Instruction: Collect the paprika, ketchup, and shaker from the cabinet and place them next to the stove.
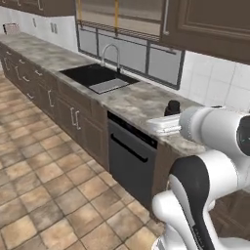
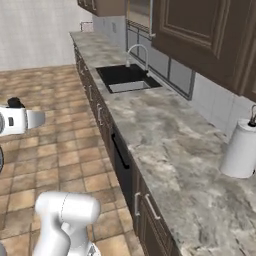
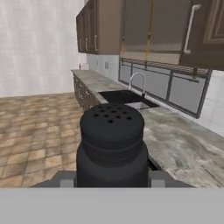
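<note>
Hand view: the two-finger gripper (image 3: 112, 178) is clenched on the small squat black shaker (image 3: 112, 144), which stands upright between the fingers with its perforated top facing the camera. Beyond it runs the grey marble counter (image 3: 183, 148) with a black inset sink (image 3: 124, 97) and curved silver faucet (image 3: 138, 81), beneath dark brown wooden wall cabinets (image 3: 98, 26). Right base view: a white paper-towel roll (image 2: 241, 148) stands on the counter
</note>
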